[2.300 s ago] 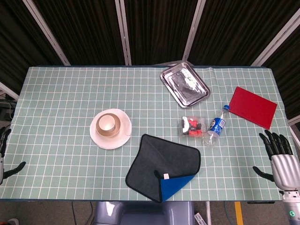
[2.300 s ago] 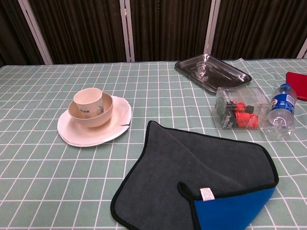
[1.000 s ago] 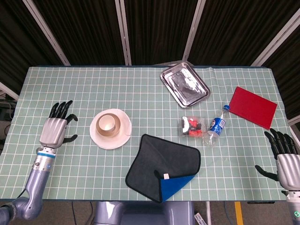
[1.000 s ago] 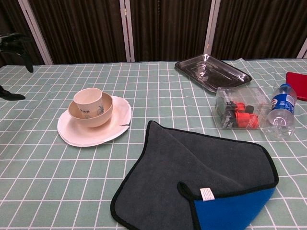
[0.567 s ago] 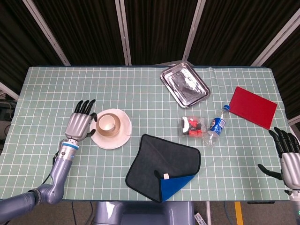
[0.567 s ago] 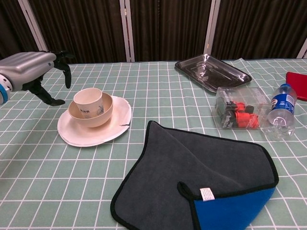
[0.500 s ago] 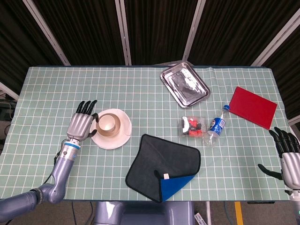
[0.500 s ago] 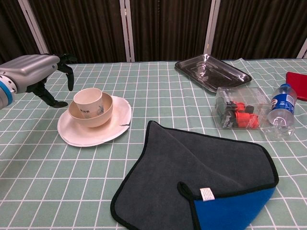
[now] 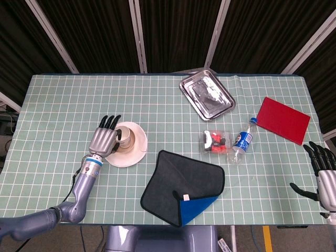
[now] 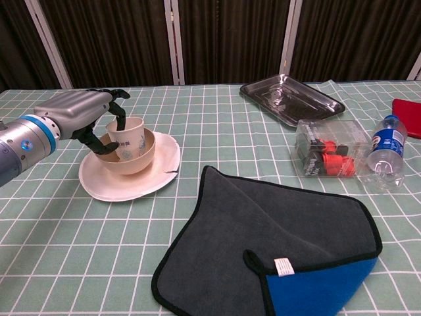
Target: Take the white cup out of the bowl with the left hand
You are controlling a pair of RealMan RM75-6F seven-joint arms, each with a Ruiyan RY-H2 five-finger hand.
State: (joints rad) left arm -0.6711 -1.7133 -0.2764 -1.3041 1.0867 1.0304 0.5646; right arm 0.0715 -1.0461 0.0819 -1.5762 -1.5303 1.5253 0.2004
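Currently your left hand (image 10: 82, 112) is at the grasp step, fingers (image 10: 118, 105) curled around the white cup (image 10: 129, 137); next, lift it clear of the bowl (image 10: 135, 160).

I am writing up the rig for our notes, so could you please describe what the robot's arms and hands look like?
The left hand has a silver-grey metal back and black fingers. Its wrist carries a blue ring next to a white band, and the forearm is smooth, rounded grey. A thin dark cable runs beside the forearm in the head view. The right hand looks the same: silver back, black fingers.
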